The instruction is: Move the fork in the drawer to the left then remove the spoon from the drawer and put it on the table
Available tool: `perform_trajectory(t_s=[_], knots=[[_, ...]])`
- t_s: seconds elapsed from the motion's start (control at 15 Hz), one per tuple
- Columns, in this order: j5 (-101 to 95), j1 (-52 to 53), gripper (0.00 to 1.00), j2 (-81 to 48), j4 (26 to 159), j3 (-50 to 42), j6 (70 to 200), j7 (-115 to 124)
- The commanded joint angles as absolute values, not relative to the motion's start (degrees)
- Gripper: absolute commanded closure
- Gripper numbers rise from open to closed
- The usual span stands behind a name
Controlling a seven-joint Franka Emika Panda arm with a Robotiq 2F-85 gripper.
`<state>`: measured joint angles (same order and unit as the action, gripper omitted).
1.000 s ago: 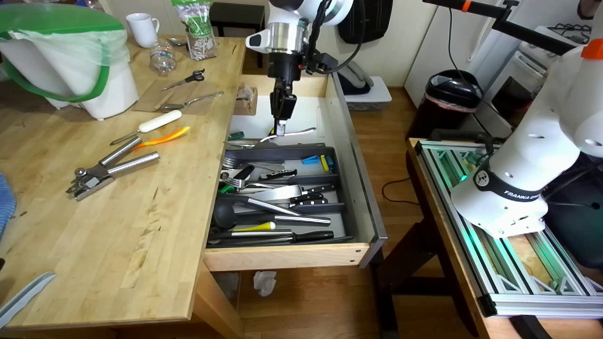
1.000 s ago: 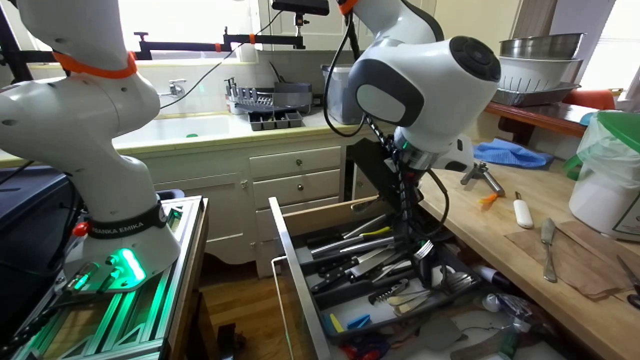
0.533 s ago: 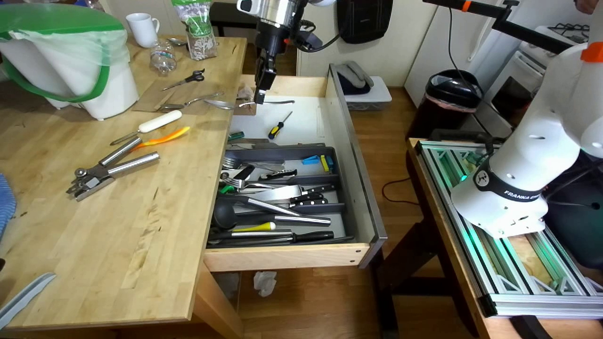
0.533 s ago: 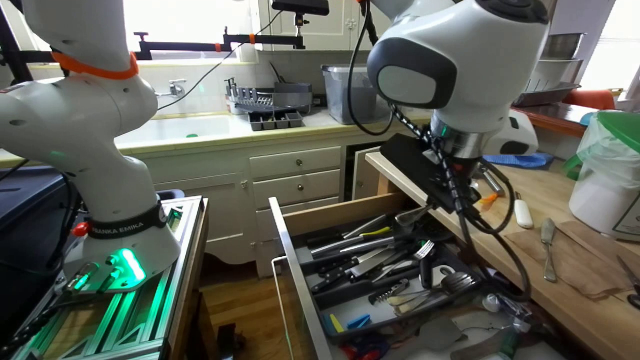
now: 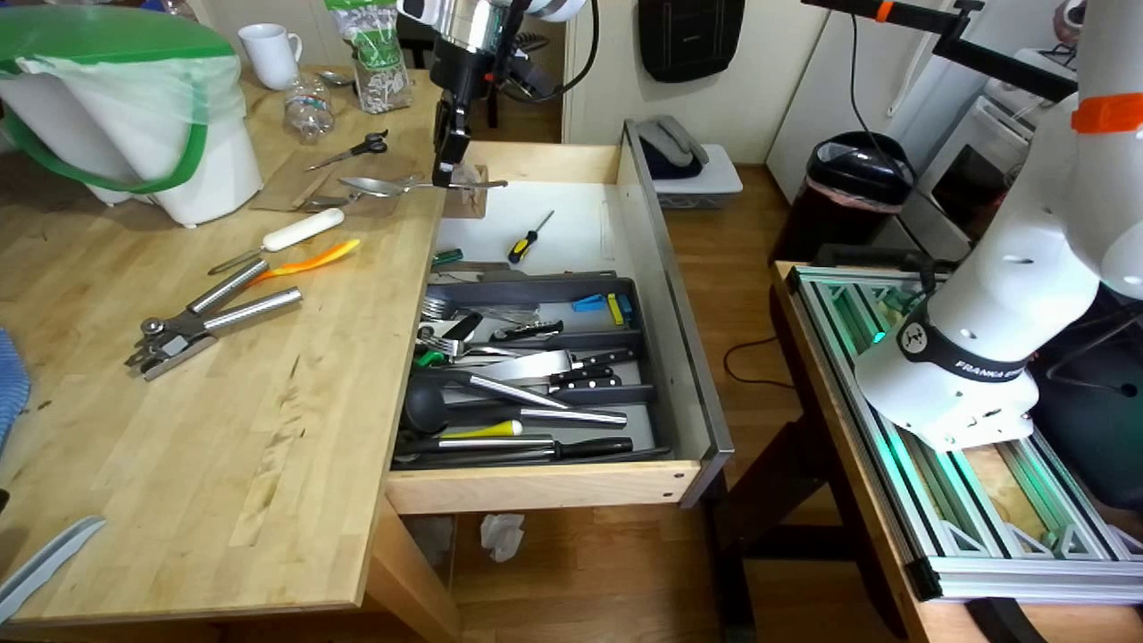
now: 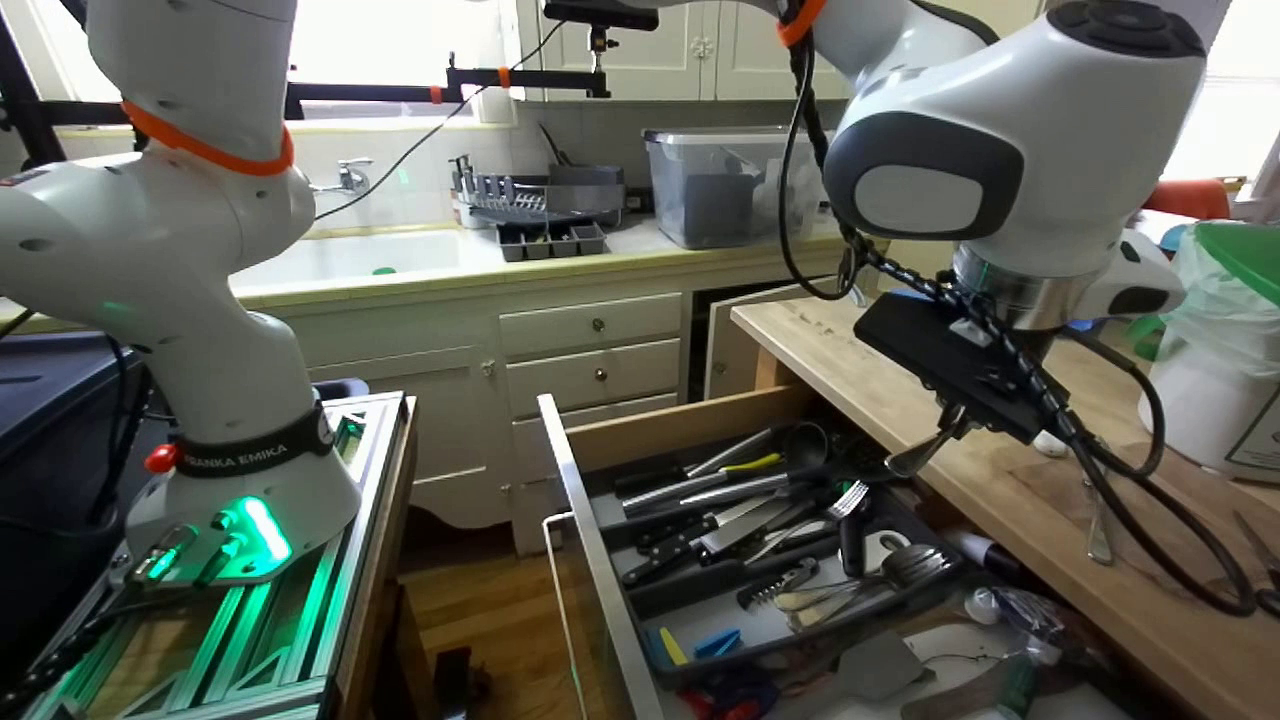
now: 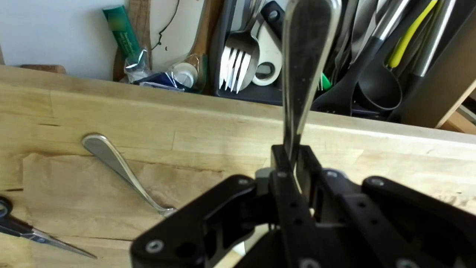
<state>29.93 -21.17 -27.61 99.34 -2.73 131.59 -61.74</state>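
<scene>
Placing spoon (image 7: 306, 56) on table (image 5: 304, 420) is prob. the step now; gripper (image 7: 292, 158) pinched on spoon handle, above table edge by drawer (image 5: 536, 487) (handle end pokes past edge, btw). Next: farther in, lower, release.

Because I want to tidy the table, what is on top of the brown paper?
In the wrist view, scissors and a metal utensil lie partly on the brown paper. There, the gripper hides the utensil's other end and some paper.

We see a shiny metal spoon (image 7: 308, 56) held aloft, bowl over the pale wooden table (image 5: 295, 420), handle toward the open drawer (image 5: 545, 488), where forks (image 7: 243, 42) lie tines toward the table.
</scene>
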Motion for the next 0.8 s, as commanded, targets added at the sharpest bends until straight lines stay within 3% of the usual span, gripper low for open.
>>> perform_trajectory(t_s=[0.0, 0.07, 0.13, 0.73], knots=[[29.37, -21.96, 0.89, -27.8, 99.02, -1.89, 131.61, -61.41], [29.37, -21.99, 0.89, -27.87, 98.92, -1.89, 131.61, -61.4], [31.14, -22.65, 0.97, -27.29, 99.88, -0.89, 131.25, -63.1], [23.76, -22.66, 0.97, -37.09, 84.88, 0.76, 123.86, -72.08]])
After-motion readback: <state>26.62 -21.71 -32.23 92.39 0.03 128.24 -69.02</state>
